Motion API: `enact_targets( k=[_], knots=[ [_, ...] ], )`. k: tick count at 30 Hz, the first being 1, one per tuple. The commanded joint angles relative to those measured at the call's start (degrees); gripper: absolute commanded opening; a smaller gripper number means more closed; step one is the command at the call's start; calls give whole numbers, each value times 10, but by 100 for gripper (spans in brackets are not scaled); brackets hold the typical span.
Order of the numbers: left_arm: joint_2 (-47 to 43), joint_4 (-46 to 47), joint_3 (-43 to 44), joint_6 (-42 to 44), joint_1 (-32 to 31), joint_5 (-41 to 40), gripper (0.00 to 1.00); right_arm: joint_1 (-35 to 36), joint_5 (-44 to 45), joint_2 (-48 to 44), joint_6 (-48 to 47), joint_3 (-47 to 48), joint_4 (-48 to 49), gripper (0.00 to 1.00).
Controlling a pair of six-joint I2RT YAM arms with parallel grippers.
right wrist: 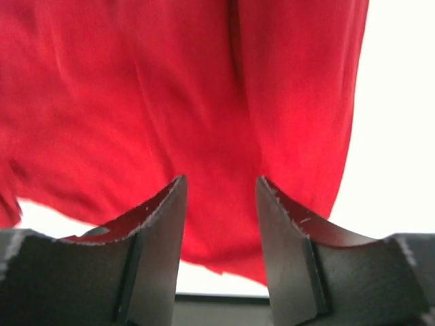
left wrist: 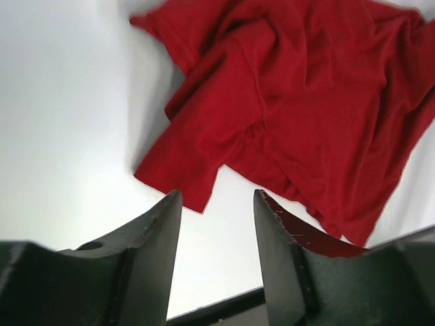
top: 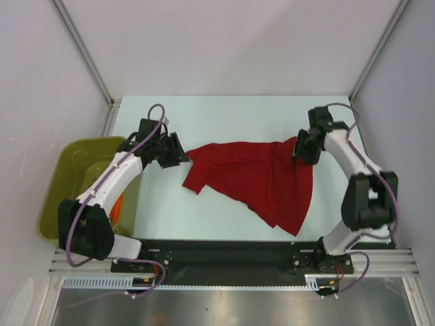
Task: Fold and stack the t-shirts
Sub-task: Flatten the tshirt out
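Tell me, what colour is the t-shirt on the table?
The t-shirt is plain dark red, clearest from the top camera.

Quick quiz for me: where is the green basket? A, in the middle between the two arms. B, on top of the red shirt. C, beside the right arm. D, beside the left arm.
D: the basket sits at the far left, just outside the left arm, apart from the shirt spread in the middle.
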Motion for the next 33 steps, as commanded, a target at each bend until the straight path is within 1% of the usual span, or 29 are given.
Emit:
enact_targets(
  k=[1, 2, 3, 4, 5, 6, 7, 9, 10, 12, 13, 16, 18, 21, 25, 29, 31, 32, 33],
  knots=[
    [-29, 42, -50, -5, -3, 55, 48, 6, -41, -129, 9, -109, -21, 49],
    [-41, 47, -79, -19, -4, 64, 45, 3, -68, -168, 23, -135, -28, 49],
    [-48, 51, -94, -25, -5, 67, 41, -2, -84, -185, 40, -188, -44, 49],
    [-55, 62, -128, -33, -5, 71, 40, 1, -126, -202, 56, -213, -46, 48],
    [-71, 78, -149, -53, -5, 96, 41, 7, -146, -245, 65, -239, -42, 48],
    [-76, 95, -170, -64, -6, 107, 49, 15, -160, -265, 76, -298, -25, 48],
    [-80, 124, -206, -81, -8, 117, 54, 34, -181, -285, 99, -323, -20, 48],
    [-82, 140, -232, -96, -12, 126, 61, 55, -195, -333, 119, -376, 2, 48],
    [-85, 169, -246, -101, -16, 129, 62, 69, -200, -348, 129, -417, 9, 48],
    [-86, 214, -287, -119, -18, 134, 63, 82, -198, -392, 157, -450, 34, 49],
    [-83, 254, -309, -136, -20, 140, 62, 85, -198, -406, 164, -477, 42, 49],
    [-61, 307, -325, -172, -20, 147, 57, 79, -211, -436, 167, -484, 40, 50],
    [-49, 341, -334, -192, -20, 143, 57, 71, -209, -433, 148, -469, 11, 50],
    [-16, 394, -338, -228, -20, 130, 58, 67, -207, -426, 122, -459, -7, 51],
    [26, 433, -334, -264, -20, 125, 55, 59, -201, -432, 126, -468, -12, 52],
    [52, 434, -311, -254, -20, 127, 29, 49, -203, -445, 116, -461, -23, 52],
    [45, 387, -280, -231, -23, 115, 3, 39, -209, -444, 108, -454, -28, 52],
    [37, 352, -264, -219, -25, 100, 0, 37, -215, -442, 107, -454, -27, 52],
    [4, 269, -247, -204, -35, 54, 0, 37, -217, -438, 106, -451, -27, 52]
  ],
)
